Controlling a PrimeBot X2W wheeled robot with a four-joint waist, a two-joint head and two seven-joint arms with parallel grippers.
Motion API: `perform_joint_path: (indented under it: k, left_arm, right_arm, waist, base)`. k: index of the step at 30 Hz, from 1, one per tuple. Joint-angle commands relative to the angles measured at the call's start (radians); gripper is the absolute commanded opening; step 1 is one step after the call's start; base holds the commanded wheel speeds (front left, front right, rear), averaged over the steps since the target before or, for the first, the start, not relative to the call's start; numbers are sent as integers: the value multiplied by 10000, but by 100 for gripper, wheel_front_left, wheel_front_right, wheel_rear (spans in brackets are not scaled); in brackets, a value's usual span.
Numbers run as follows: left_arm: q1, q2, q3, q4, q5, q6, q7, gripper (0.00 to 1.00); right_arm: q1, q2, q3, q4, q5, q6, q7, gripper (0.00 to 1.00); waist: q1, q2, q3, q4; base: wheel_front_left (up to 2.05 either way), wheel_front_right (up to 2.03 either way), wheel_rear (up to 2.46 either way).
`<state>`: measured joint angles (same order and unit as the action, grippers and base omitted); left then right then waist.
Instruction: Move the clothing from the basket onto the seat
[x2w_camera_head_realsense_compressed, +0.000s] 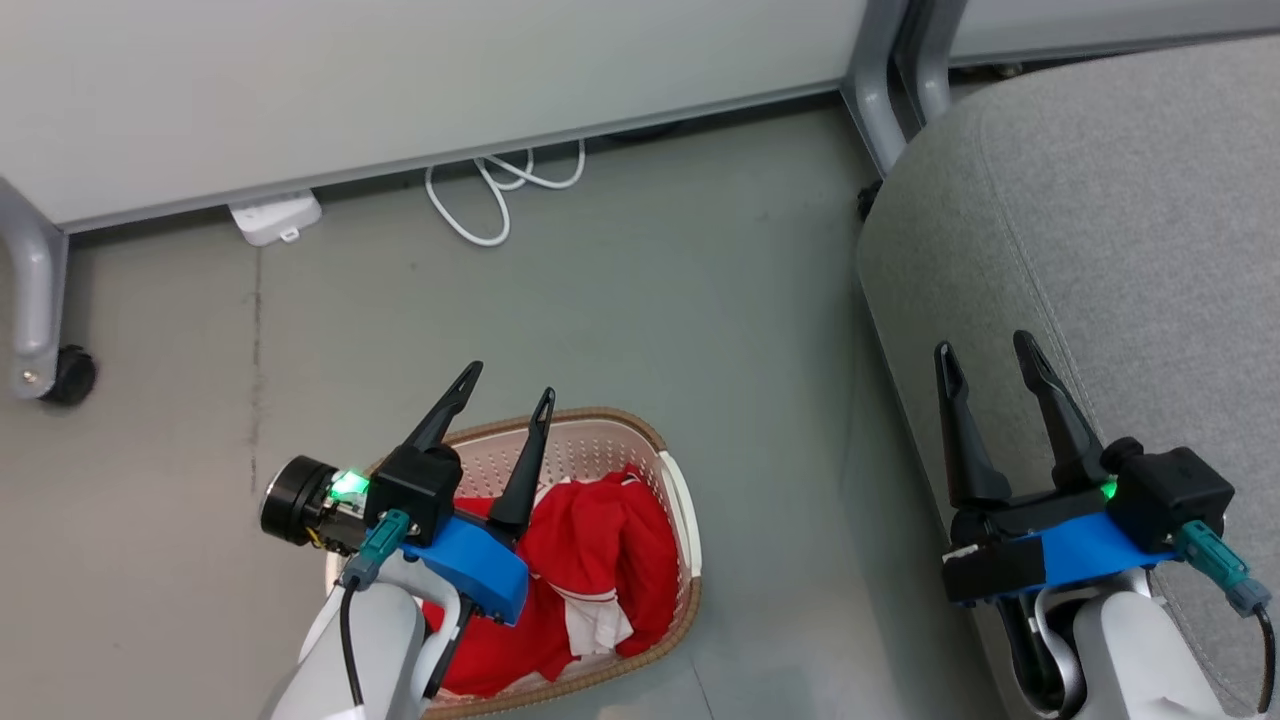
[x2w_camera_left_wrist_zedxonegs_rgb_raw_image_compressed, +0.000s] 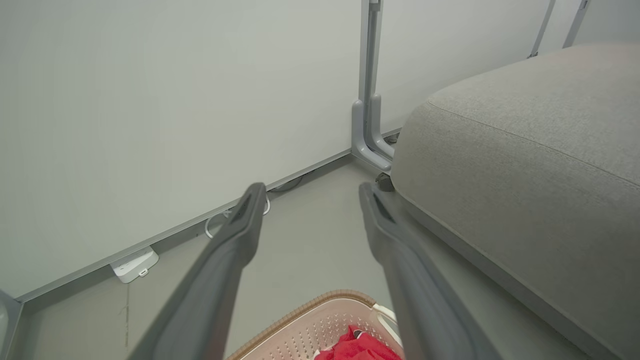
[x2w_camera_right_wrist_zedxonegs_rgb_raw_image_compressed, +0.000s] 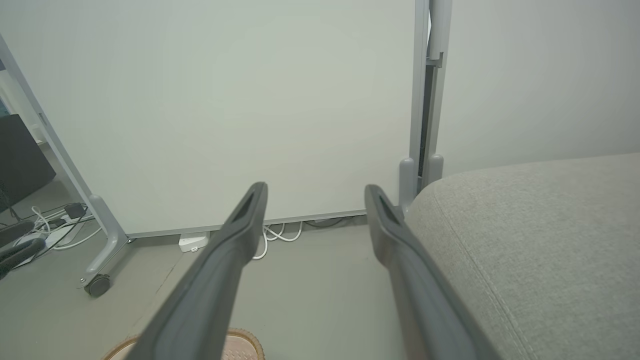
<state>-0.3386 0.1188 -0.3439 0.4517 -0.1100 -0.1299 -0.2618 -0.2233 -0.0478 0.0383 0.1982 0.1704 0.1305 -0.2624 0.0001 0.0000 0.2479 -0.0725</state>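
The clothing (x2w_camera_head_realsense_compressed: 600, 540) lies heaped in the laundry basket (x2w_camera_head_realsense_compressed: 600, 445), which stands on the grey floor (x2w_camera_head_realsense_compressed: 700, 300) just left of the seat (x2w_camera_head_realsense_compressed: 1100, 250). The bright red fabric fills most of the basket's near half, and a patch of white lining shows toward its lower edge. The left gripper (x2w_camera_head_realsense_compressed: 511, 379) hovers above the basket with its two dark fingers spread wide and nothing between them. The right gripper (x2w_camera_head_realsense_compressed: 983, 343) hangs over the rounded edge of the seat, equally wide open and empty. The garments look soft, light and limp, so they will likely sag and trail from any grip instead of keeping a shape. Their weight should be no trouble, but a loose sleeve or hem may drag over the woven-look rim or catch on the perforated wall. The two pieces seem crumpled together, and where one ends and the other begins cannot be told, so a single pinch may bring up both or only part of one. The best hold is probably the raised fold near the middle of the heap, where the cloth bunches thickest. The fingers should close on several layers there, not on a thin white edge that could slip free. A deep, firm pinch and a high lift seem wise before crossing to the seat.
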Motion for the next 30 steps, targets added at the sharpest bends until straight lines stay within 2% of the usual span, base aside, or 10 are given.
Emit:
perform_joint_path:
  k: [1,12,20,30]
  left_arm:
    - [-398,168,-217,232,-80,-12,-49,100]
    - [-2151,899,-1776,2015,-586,-11,-49,100]
    - [-3129,1170,-2994,3557,-1001,-12,-50,100]
    - [-3996,1042,-4224,5355,-1917,-12,-50,100]
  right_arm:
    - [-270,-46,45,-100,100,4,-38,100]
    - [-1320,-40,32,-496,230,4,-38,100]
    - [-1974,-40,105,-772,261,4,-38,100]
    - [-2403,-40,184,-959,202,4,-38,100]
  waist:
    - [-1,0,767,-499]
    - [-1,0,2712,-1135]
    - [-1,0,3863,-1369]
    - [-1,0,4854,-1559]
  base:
    - [0,0,0]
    - [0,0,0]
    - [0,0,0]
    - [0,0,0]
